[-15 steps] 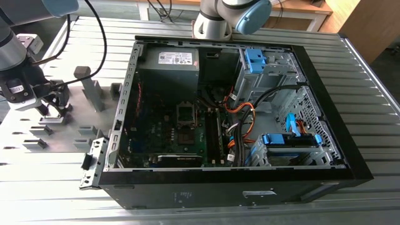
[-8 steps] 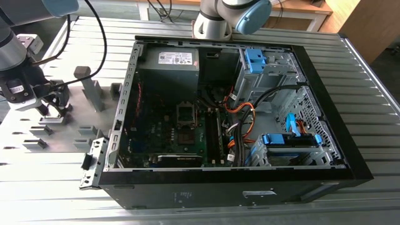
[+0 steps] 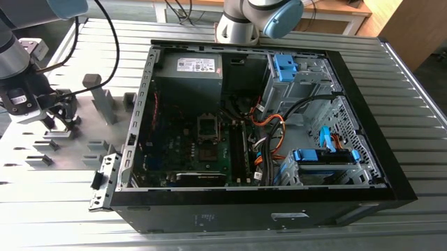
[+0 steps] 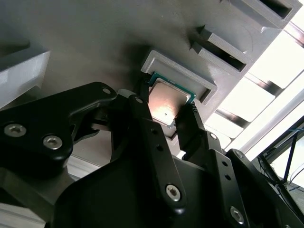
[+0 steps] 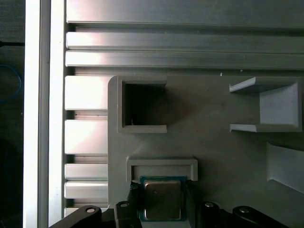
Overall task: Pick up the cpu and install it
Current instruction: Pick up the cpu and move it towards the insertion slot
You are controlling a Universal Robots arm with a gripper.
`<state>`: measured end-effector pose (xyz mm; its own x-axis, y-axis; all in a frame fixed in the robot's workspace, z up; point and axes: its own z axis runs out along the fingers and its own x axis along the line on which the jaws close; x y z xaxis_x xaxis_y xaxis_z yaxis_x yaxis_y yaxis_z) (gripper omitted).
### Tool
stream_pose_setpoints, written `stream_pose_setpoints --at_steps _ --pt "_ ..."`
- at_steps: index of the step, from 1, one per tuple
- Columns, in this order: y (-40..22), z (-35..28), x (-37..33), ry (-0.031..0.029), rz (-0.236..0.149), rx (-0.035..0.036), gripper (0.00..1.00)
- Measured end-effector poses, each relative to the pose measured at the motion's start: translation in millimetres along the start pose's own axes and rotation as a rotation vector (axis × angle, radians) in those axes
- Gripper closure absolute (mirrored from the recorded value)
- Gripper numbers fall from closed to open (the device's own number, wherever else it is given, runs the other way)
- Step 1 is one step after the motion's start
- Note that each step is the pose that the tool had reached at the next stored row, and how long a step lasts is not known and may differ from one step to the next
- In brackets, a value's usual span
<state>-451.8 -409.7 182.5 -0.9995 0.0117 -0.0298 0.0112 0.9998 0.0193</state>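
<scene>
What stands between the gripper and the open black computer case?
In the exterior view, upright grey plastic holder posts on the flat grey plate stand between gripper and case.

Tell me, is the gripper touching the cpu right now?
Touching. In the first wrist view the dark fingers of the gripper sit flush against opposite edges of the cpu, no gap showing; the second wrist view agrees.

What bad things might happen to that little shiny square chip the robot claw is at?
1. The cpu is thin and sits in a grey holder with a raised rim. It might catch on that rim and tilt or slip when lifted.
2. The socket lies deep inside the computer case, close to the orange cables. The gripper may snag them or bump a wall, knocking the chip crooked.
</scene>
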Motion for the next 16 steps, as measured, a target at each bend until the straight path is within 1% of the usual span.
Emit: stream_pose_setpoints --at_steps 10,13,16 --pt "0.0 -0.3 -0.1 -0.0006 0.000 -0.0003 0.53" --pt "0.1 -4.5 -0.2 -0.0003 0.000 -0.0002 0.53" --pt "0.2 -10.4 -0.3 -0.0002 0.000 -0.0001 0.53"
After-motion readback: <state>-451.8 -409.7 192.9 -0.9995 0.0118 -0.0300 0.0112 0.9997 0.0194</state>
